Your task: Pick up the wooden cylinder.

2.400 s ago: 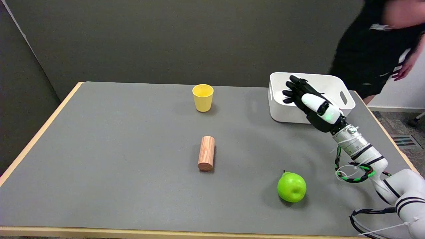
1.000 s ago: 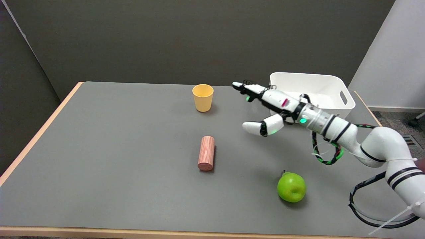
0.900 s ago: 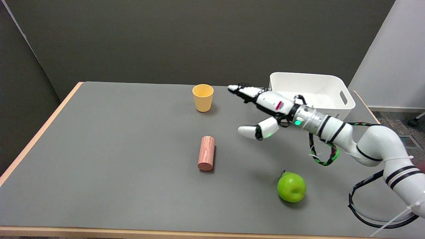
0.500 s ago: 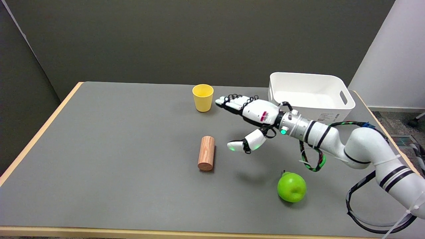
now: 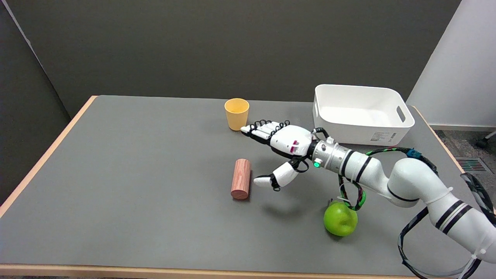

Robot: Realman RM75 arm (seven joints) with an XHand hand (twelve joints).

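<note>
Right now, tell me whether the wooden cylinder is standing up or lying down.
Lying down. The wooden cylinder rests on its long side on the table, one round end facing the near edge.

Yellow cup (image 5: 236, 113) upright at table (image 5: 116, 174) rear; white bin (image 5: 360, 114) far right; green apple (image 5: 340, 219) near front.

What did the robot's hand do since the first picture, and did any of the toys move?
The right hand swung from in front of the white bin leftward and down toward the wooden cylinder, spreading its fingers; it holds nothing yet. A person by the bin has gone. The cylinder, yellow cup and green apple stayed put.
</note>
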